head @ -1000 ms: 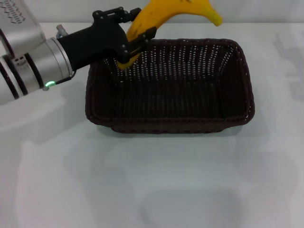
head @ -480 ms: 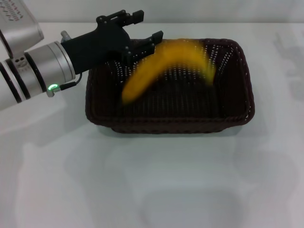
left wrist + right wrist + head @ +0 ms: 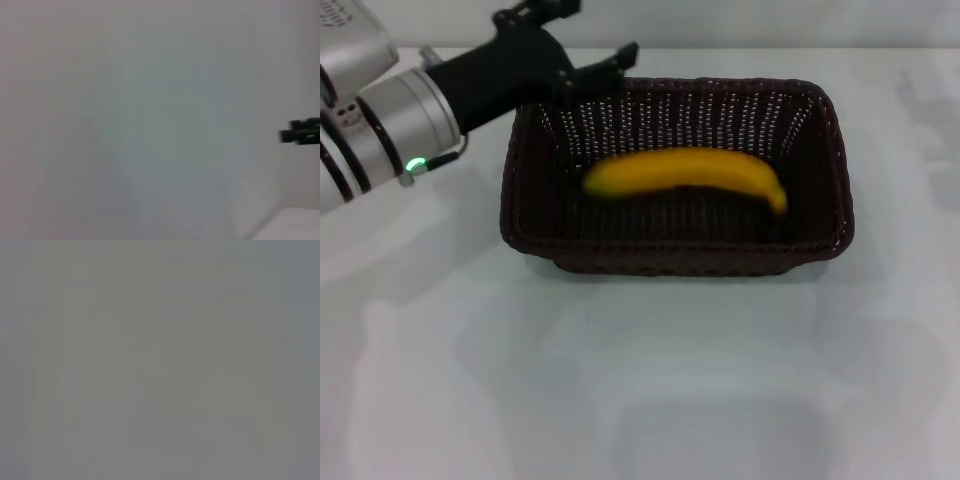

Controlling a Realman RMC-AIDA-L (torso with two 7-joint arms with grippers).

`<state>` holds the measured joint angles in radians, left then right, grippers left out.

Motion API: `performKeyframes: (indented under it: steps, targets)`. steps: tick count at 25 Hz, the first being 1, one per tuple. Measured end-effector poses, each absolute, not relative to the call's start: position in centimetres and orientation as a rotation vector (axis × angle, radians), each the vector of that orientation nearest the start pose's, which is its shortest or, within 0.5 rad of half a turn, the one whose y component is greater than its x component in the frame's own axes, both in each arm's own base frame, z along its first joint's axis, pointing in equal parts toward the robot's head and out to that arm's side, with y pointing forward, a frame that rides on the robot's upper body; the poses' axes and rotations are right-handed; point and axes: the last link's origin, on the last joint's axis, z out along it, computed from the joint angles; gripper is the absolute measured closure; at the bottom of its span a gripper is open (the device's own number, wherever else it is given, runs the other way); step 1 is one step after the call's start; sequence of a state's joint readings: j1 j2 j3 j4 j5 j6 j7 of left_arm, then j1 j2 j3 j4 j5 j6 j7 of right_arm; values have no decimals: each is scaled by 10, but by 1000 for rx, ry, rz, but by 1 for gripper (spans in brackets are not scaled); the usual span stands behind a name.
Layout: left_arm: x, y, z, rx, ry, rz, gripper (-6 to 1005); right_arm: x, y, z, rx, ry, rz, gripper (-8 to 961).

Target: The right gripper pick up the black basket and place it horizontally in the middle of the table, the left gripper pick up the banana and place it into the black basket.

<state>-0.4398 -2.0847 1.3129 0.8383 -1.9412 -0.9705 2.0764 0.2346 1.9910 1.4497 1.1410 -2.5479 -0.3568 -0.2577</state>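
Left arm enters the head view from the left edge, its silver-grey forearm segments slanting up toward the far side; a small green indicator light glows on the underside of the wrist ring; the black wrist housing continues into the left tool [image 3: 582,40], whose two black fingers stand spread apart with nothing between them; one finger [image 3: 605,68] points rightward, the other sits higher, near the top edge of the view; the left wrist view shows only a dark finger tip [image 3: 301,131] at its margin; the right arm and its tool appear in no view.
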Motion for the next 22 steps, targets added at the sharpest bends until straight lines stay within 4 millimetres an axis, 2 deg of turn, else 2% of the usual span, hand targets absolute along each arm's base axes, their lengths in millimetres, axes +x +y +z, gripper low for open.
performKeyframes:
  steps: [3,11,13,14,22]
  targets:
    - [-204,389,7,-2196,-172,-760,118,241,399,84,-1503,485,623,192]
    - [-231,392,47,-1866,-251,-795,118,246,399,88,-1481,497,623,193]
    - [-244,390,58,-1785,-289,-755,118,249,399,90,-1472,509,618,193]
    - [-244,390,58,-1785,-289,-755,118,251,399,90,-1469,516,617,193]
    - [-281,373,84,-1622,-382,-687,118,267,397,97,-1426,565,610,192]
